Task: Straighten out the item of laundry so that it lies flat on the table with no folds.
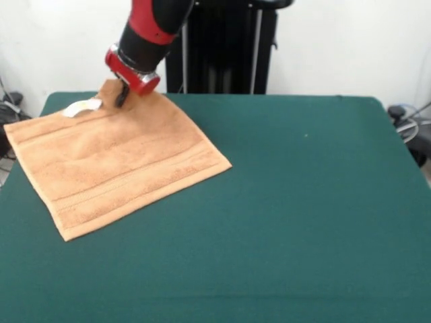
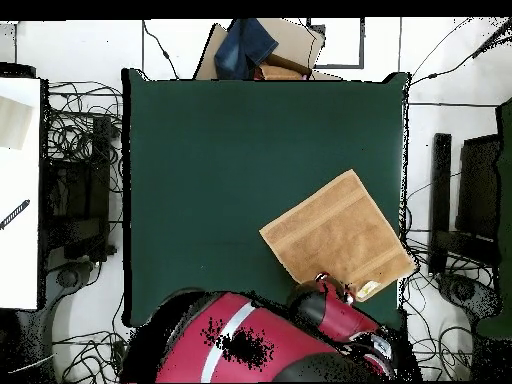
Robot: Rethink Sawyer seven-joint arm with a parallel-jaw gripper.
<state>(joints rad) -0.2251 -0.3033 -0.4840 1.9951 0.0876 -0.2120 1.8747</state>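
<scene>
mostly the gripper (image 1: 122,98) is hard to read: in the front view only a short dark tip shows under the red and black arm's (image 1: 145,37) red collar, holding the towel's far corner a little off the table in the upper left of the frame, with the jaws closed on the cloth. in the overhead view the arm's bulk covers the lower middle of the frame and hides the table edge beneath it; the gripper end (image 2: 347,292) reaches the towel's lower edge, beside the label.

the towel (image 1: 118,163) is orange-tan terry, nappy in texture, a rectangle lying turned at an angle to the table's sides. it looks spread out and nearly flat, with woven band stripes running along it near its ends. a white label (image 1: 82,107) curls up off the cloth at the far corner, just beside the gripper tip; from above a yellow mark shows on it. the towel's left corner in the front view lies at the table's left edge.

the table (image 1: 316,215) has a dark green felt-like top, much wider than the towel, which sits in the left part of the front view and the lower right of the overhead view (image 2: 338,241).
</scene>
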